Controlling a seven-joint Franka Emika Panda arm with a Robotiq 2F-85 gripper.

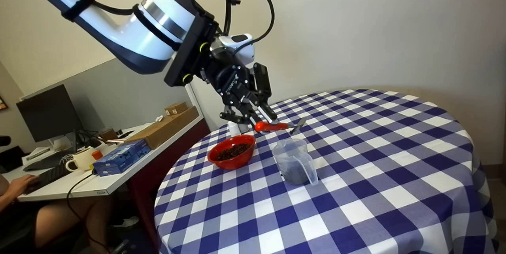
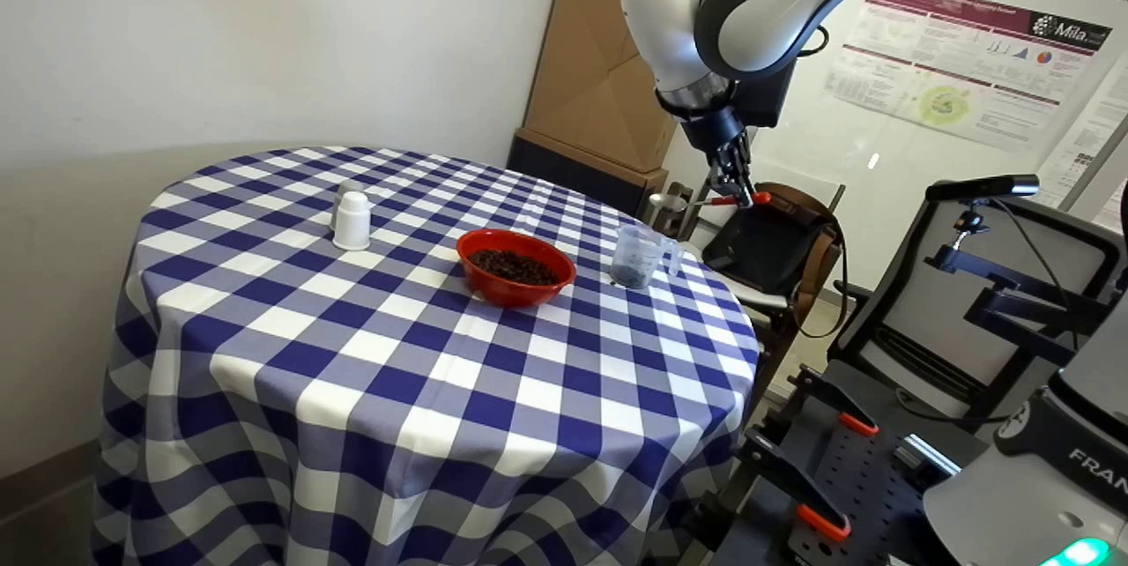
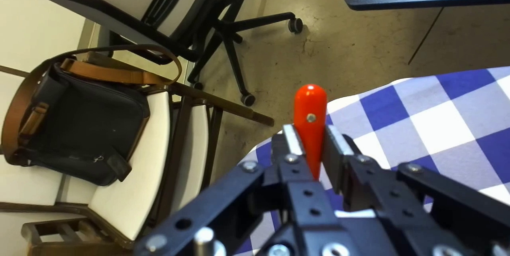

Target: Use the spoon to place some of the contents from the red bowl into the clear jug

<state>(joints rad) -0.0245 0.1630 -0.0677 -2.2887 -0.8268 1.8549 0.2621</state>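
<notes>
My gripper [image 1: 264, 118] is shut on the red handle of the spoon [image 1: 276, 126], with a finger on each side of the handle in the wrist view [image 3: 310, 124]. The spoon's metal head [image 2: 668, 203] is in the air above the clear jug [image 2: 636, 256], tilted in an exterior view [image 1: 298, 125]. No bits are visible on it. The jug stands upright on the table [image 1: 292, 159]; its lower part looks dark grey, and I cannot tell what is inside. The red bowl [image 1: 237, 163] holds dark brown contents [image 1: 233, 152] and sits beside the jug.
A white shaker [image 2: 352, 222] and a greyer one [image 2: 349, 188] stand on the checked tablecloth [image 2: 370, 328] beyond the bowl. A desk with a blue box [image 1: 122, 158] is beside the table. A chair with a bag [image 3: 79, 128] stands near the table edge.
</notes>
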